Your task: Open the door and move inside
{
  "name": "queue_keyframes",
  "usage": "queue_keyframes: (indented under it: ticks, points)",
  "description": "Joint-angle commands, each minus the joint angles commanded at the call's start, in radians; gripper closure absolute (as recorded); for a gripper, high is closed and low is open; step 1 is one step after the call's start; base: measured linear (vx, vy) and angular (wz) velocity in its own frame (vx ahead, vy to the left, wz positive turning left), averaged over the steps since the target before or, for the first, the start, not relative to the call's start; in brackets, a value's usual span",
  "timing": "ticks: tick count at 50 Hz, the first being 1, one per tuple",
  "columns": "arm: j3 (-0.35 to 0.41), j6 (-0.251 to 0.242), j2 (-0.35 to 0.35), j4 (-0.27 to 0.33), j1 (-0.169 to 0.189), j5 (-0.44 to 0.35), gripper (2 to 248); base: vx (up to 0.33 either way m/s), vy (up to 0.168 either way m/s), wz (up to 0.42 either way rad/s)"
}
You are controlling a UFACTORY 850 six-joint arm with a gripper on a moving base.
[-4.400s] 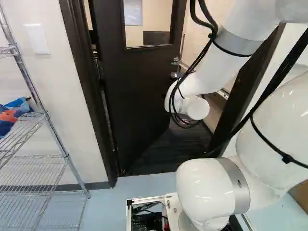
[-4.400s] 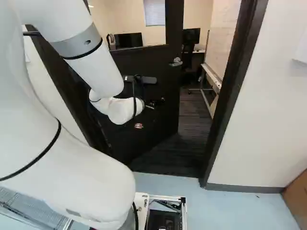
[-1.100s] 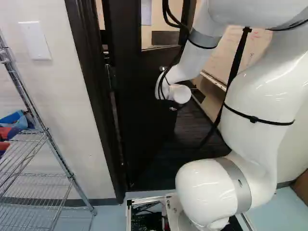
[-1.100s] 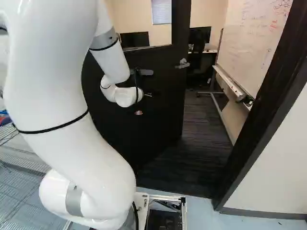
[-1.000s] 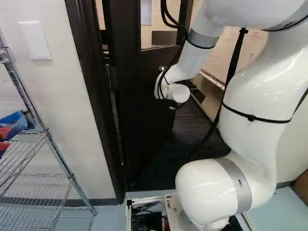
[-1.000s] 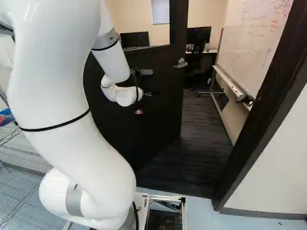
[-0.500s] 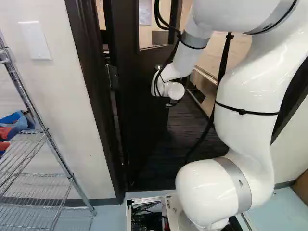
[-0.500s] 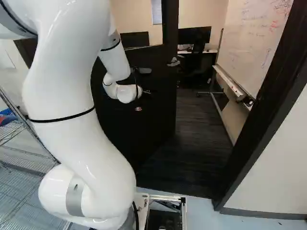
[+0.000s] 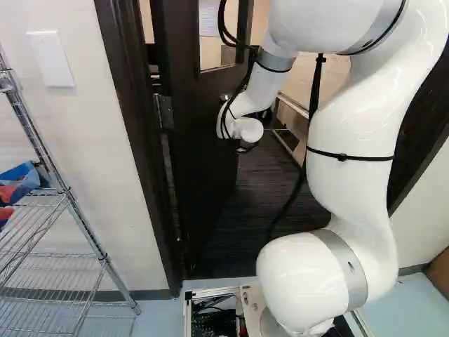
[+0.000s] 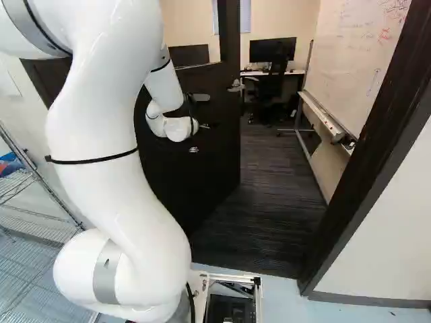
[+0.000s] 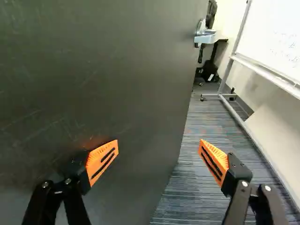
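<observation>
Room past the doorway: dark striped carpet (image 10: 269, 222), a whiteboard (image 10: 357, 74) standing along one side, a monitor (image 10: 273, 50) on a desk at the back. Our base (image 10: 232, 279) is on the pale floor (image 10: 350, 296) this side, so we're not inside.

Door (image 10: 209, 161) is dead ahead, hinged at the left of the left base view, part open into the room. Gripper (image 11: 159, 144) fingers are spread wide, nothing between them. One is at or very near the door face, the other out over the gap. Can't confirm contact.

Risks, our read: if we push further without following the swing, the near finger could skate off the free edge and we lose the door. If there's a closer, it could then come back on the arm (image 9: 351, 154). If we drive in before the gap is wide enough, base or elbow could clip the door frame (image 10: 377, 155). Handle (image 11: 205, 37) sticks out near that edge and could snag a finger or cable.

Door itself: flat, near-black, lightly scuffed, window (image 10: 195, 30) up top, silver lever handle, metal hinge (image 9: 163, 111). Looks rigid; should swing as one panel.
</observation>
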State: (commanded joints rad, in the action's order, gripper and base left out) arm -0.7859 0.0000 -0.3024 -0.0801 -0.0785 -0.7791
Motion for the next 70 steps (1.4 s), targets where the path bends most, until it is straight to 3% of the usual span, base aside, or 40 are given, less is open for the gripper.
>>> queue_keyframes:
  ticks: [35,70]
  points:
    - [-0.104,0.000,-0.086,0.090,-0.027,0.000,3,0.000,0.000,0.000]
    - [-0.240,0.000,-0.193,0.139,-0.064,0.000,3,0.000,0.000,0.000]
